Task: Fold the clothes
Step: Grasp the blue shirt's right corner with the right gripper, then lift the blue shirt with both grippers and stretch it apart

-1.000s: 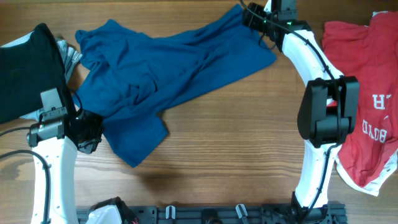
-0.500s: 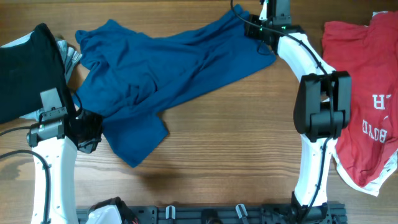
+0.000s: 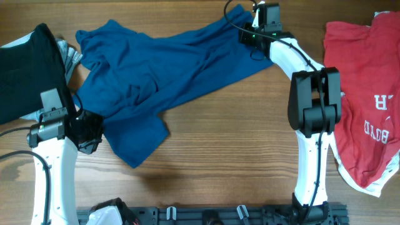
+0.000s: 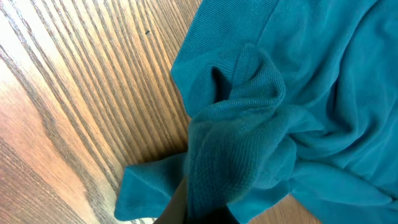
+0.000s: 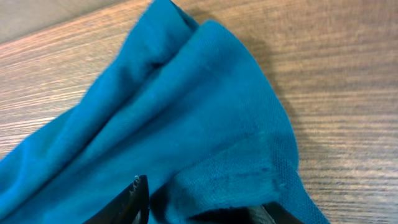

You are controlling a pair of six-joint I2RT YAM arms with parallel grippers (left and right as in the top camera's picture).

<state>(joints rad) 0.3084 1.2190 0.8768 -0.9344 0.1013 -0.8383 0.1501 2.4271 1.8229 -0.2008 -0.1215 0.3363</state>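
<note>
Fabric of the blue shirt (image 3: 162, 75) sprawls along the bench's far edge overhead, with the left gripper (image 3: 87, 140) at its near-left hem and the right gripper (image 3: 247, 34) at its far-right corner. Left wrist view: the jaws clamp a bunched fold. Right wrist view: the fingers (image 5: 138, 198) narrowly flank a raised hem, and I cannot tell whether they grip it.

We count four garments: one dark blue shirt (image 3: 162, 69), one red shirt (image 3: 369, 94), one black garment (image 3: 28, 69) and one grey garment (image 3: 72, 56). We see two arms, the left arm (image 3: 53, 156) and the right arm (image 3: 315, 112), and one wooden table (image 3: 231, 144).
</note>
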